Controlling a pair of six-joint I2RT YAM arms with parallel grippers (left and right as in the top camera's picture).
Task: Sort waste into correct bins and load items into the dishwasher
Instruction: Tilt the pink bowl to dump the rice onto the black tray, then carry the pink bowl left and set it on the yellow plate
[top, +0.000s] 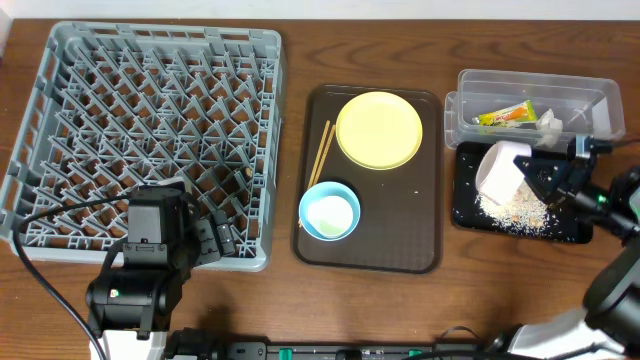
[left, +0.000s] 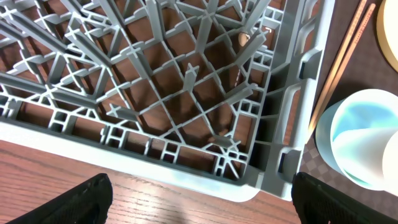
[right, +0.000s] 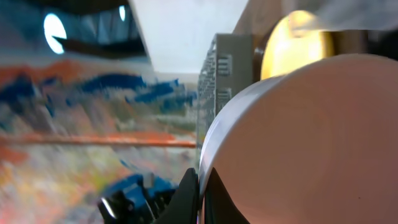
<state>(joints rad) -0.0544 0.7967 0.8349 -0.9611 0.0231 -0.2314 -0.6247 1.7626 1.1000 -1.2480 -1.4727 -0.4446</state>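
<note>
My right gripper (top: 528, 170) is shut on the rim of the white bowl (top: 499, 167) and holds it tipped on its side over the black tray (top: 572, 231), where pale rice crumbs (top: 513, 209) lie. The bowl fills the right wrist view (right: 305, 143), with the fingers (right: 202, 193) pinching its rim. The clear tub (top: 600, 95) holds the snack wrapper (top: 505, 116) and white tissue (top: 548, 122). The yellow plate (top: 379, 130), light blue bowl (top: 329, 212) and chopsticks (top: 321, 155) lie on the brown serving tray (top: 425, 255). My left gripper (left: 199, 199) is open and empty at the grey dish rack's (top: 150, 130) front right corner (left: 261, 180).
The dish rack holds nothing but small bits on its lattice (left: 244, 38). The light blue bowl (left: 360, 140) and chopsticks (left: 342, 56) show at the right edge of the left wrist view. The left arm's wrist and forearm reach in at the front left.
</note>
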